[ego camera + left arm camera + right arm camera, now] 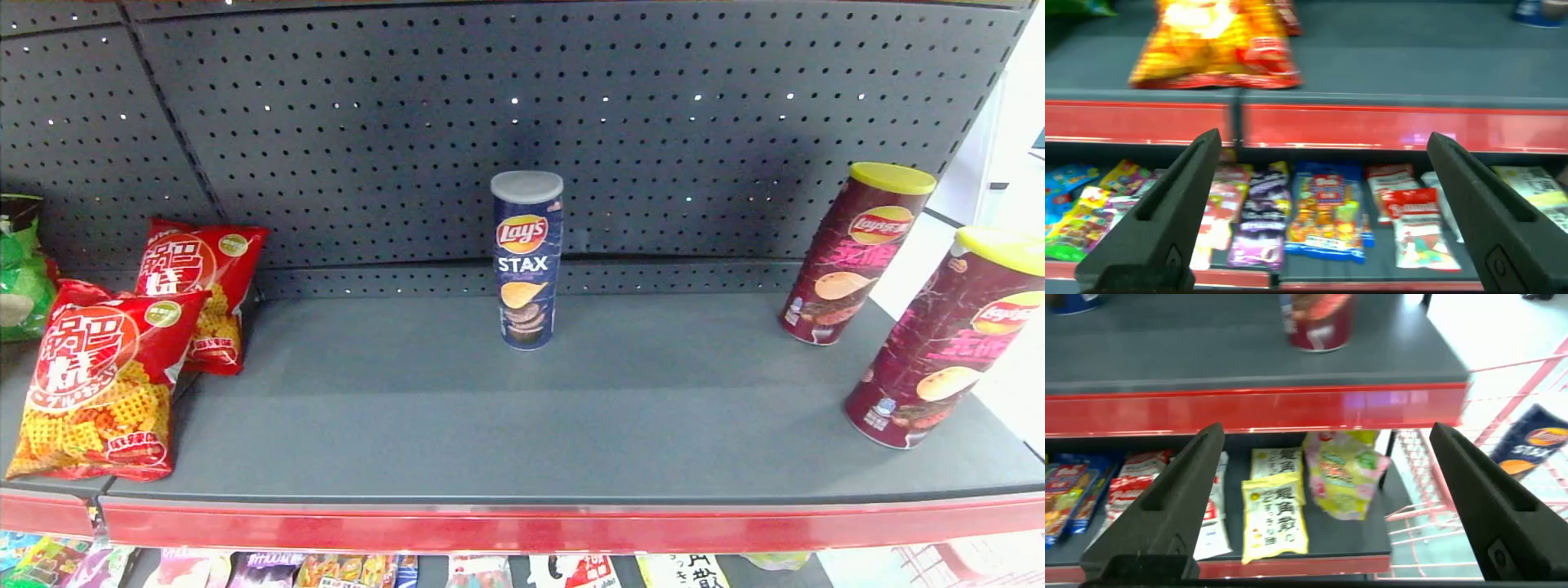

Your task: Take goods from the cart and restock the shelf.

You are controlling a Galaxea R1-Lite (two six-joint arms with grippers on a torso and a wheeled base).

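L gripper [1323,140]: fingers spread wide, nothing in it; it faces the red front edge of the shelf [522,425].
R gripper [1324,431]: also wide and empty, near the shelf's right end.
Goods to fetch: dark blue chip can [1533,441] lying tilted in the red wire cart [1422,516], just past the shelf's right end and below shelf level.
Already stocked: one blue can [526,260] upright at centre frame in the head view, near the back panel. Two maroon cans [857,253] [939,343] at right, red snack bags [102,384] at left.
Free spot: bare shelf either side of the blue can.
Handling, my guess: light, stiff cardboard tube w/ smooth skin, so prob. slippery. Chips inside are fragile, so don't squeeze hard or drop it.
Where to grip: mid-body, across the round, fingers square to the tube. Avoid the lid end, which may pop off.
Watch: it's tilted, so you'll need to match the wrist angle first, then stand it upright before letting go.
Best arm: R, since it's closer to the cart.
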